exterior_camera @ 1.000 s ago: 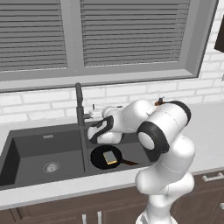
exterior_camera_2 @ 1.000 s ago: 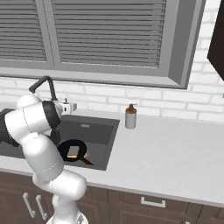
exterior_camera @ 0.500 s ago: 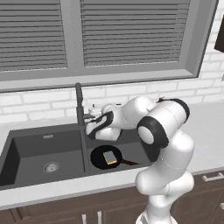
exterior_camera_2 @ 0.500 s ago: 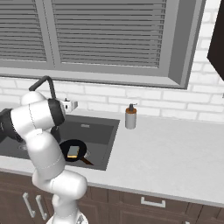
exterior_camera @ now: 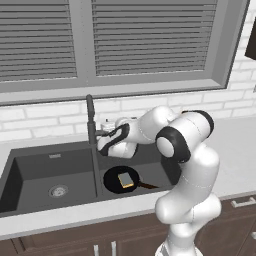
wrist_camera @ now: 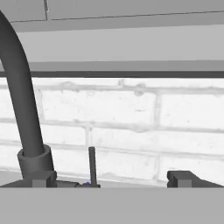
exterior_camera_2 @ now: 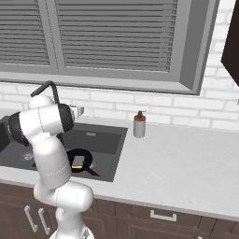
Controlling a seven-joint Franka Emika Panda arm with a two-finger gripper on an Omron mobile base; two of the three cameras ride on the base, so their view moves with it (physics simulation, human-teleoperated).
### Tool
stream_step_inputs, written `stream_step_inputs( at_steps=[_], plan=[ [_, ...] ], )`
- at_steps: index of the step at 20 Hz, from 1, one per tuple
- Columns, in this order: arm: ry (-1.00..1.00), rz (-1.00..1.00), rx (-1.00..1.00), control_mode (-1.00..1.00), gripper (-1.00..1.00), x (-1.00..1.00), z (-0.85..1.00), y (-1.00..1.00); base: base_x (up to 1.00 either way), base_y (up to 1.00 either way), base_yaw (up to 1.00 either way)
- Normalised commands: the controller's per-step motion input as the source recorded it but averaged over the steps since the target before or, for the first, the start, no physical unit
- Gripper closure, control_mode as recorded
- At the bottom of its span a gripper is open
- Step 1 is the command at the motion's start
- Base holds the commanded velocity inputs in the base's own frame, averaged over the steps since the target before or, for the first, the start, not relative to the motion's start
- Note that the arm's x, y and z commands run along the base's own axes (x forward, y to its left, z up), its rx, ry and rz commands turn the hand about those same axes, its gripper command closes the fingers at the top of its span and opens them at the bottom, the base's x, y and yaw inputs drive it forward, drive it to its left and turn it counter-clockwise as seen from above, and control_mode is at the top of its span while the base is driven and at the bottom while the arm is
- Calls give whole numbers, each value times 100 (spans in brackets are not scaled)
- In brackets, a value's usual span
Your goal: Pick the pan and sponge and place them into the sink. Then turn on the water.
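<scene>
The black pan lies flat in the right basin of the dark grey sink, its brown handle pointing right. The yellow sponge rests inside the pan. My gripper hovers above the sink's back edge, just right of the tall dark faucet, and faces the brick wall. It is open and holds nothing. In the hand view a thin upright lever stands between the fingertips, nearer the left one.
A soap dispenser stands on the counter right of the sink. The left basin has a round metal drain. A window sill and white brick wall run close behind the faucet. Light counter stretches to the right.
The hand has shifted a little left and back, closer to the faucet, with its fingers still open. Pan and sponge have not moved.
</scene>
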Motion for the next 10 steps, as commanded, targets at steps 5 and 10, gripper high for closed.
stream_step_inputs(
  at_steps=[5, 10],
  plan=[
    [-6, 0, 0, -100, -100, 15, -25, 10, 0, 0, 0],
    [-4, 0, 0, -100, -100, 6, -28, 12, 0, 0, 0]
  ],
)
